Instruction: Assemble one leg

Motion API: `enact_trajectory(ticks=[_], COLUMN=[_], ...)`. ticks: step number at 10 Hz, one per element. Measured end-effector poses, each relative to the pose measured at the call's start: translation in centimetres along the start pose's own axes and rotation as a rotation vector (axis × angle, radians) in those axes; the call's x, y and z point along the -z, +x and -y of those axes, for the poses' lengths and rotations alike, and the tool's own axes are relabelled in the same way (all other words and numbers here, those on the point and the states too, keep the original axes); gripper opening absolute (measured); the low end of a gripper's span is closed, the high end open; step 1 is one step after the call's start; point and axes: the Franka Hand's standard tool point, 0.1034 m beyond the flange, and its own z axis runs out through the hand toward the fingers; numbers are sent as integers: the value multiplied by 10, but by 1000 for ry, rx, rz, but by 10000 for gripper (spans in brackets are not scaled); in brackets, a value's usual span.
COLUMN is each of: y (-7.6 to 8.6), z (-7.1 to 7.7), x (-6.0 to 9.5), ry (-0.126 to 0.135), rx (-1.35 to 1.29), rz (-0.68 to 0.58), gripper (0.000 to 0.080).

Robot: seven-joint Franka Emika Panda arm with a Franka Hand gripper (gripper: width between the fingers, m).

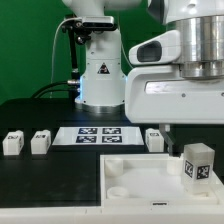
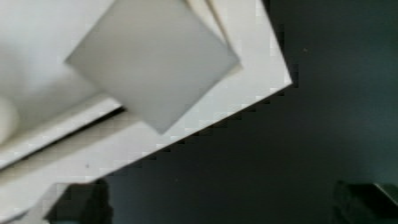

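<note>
Four small white legs with square tags show in the exterior view. One leg [image 1: 197, 165] stands upright on the large white panel [image 1: 130, 185] near its right side. Another leg [image 1: 153, 139] sits on the table just behind the panel. Two more legs [image 1: 12, 144] [image 1: 40, 142] sit at the left. My gripper [image 1: 183, 128] hovers beside the upright leg, open and empty. In the wrist view the gripper [image 2: 222, 200] has its fingers [image 2: 80, 203] wide apart over dark table, beside the panel's corner [image 2: 231, 110]. A pale grey face [image 2: 151, 65] there looks like the leg's top.
The marker board [image 1: 100, 134] lies flat at the middle of the table, in front of the robot's white base [image 1: 100, 75]. The table is black. The panel fills the front right of the exterior view.
</note>
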Motion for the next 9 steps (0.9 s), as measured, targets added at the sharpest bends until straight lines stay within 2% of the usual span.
enact_trajectory(ticks=[1, 2, 4, 6, 9], y=[-8, -9, -25, -25, -25], z=[-3, -3, -2, -6, -7], x=[-2, -2, -11, -12, -13], ry=[-39, -46, -35, -42, -44], rx=[182, 321, 487, 640, 641], rz=[45, 43, 34, 36, 39], gripper=[645, 645, 649, 649, 649])
